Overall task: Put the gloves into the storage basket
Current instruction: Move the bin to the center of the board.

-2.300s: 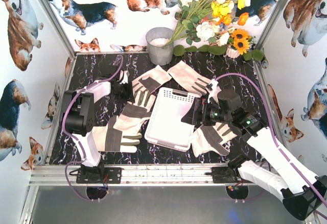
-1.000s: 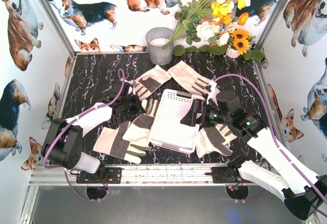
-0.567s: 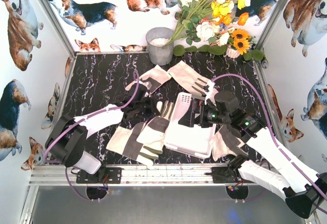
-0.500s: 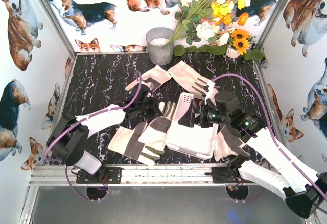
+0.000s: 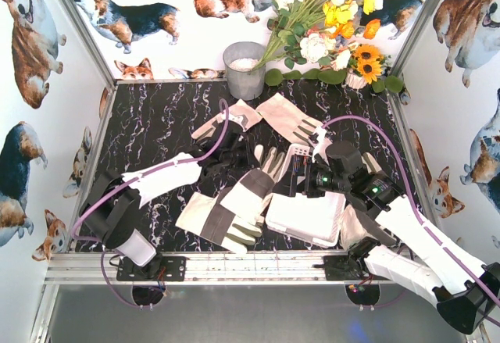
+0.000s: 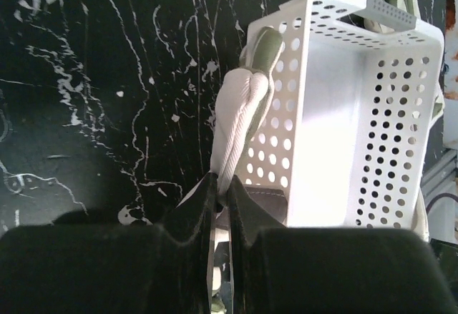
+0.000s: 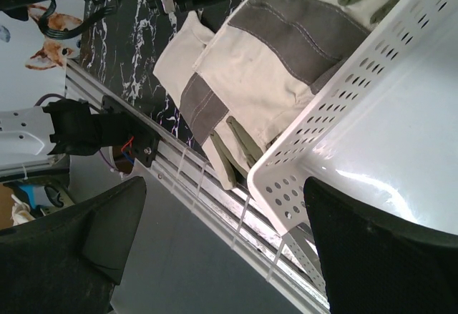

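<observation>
The white perforated storage basket (image 5: 308,216) is upright on its base at the front middle, its open side facing up. It also shows in the left wrist view (image 6: 401,114) and the right wrist view (image 7: 372,142). My left gripper (image 5: 244,158) (image 6: 220,185) is shut on a cream glove (image 5: 251,191) (image 6: 240,121) that hangs against the basket's left wall. My right gripper (image 5: 301,179) (image 7: 225,185) is open at the basket's far end, one finger against its wall. Another glove (image 5: 209,218) lies under the held one. Two more gloves (image 5: 293,120) (image 5: 226,115) lie at the back. One glove (image 5: 355,224) lies under my right arm.
A grey metal bucket (image 5: 245,69) stands at the back, with a bunch of artificial flowers (image 5: 328,23) to its right. Walls printed with corgis close in the table on three sides. The aluminium front rail (image 5: 258,265) runs along the near edge.
The basket has slid right and stayed upright at my right gripper. My left gripper has moved right with the glove, up to the basket. The front gloves have shifted right.
</observation>
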Motion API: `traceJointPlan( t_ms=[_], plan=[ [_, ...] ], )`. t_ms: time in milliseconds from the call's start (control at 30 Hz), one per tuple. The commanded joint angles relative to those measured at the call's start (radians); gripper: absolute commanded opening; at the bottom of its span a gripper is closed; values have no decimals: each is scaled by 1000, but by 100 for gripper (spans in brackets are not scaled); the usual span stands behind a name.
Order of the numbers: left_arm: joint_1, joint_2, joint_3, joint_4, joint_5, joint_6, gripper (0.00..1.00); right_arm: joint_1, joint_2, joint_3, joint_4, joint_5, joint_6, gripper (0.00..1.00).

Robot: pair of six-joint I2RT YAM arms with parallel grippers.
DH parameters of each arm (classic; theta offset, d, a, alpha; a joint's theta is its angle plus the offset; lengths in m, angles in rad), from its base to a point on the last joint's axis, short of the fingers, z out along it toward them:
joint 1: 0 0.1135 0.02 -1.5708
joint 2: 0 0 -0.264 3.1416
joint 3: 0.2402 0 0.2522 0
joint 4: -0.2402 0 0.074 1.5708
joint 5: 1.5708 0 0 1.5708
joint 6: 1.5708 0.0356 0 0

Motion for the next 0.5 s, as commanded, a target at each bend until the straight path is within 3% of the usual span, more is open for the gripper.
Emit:
traceJointPlan(
  t_ms=[0,267,467],
  plan=[
    [35,-47,29,-56,-65,51,0,7,-20,8,42,13,7,94],
    [110,-226,6,-168,-82,99,0,13,-21,15,51,7,14,94],
    [230,-364,8,-295,-85,168,0,128,52,83,10,128,-32,91]
  ],
)
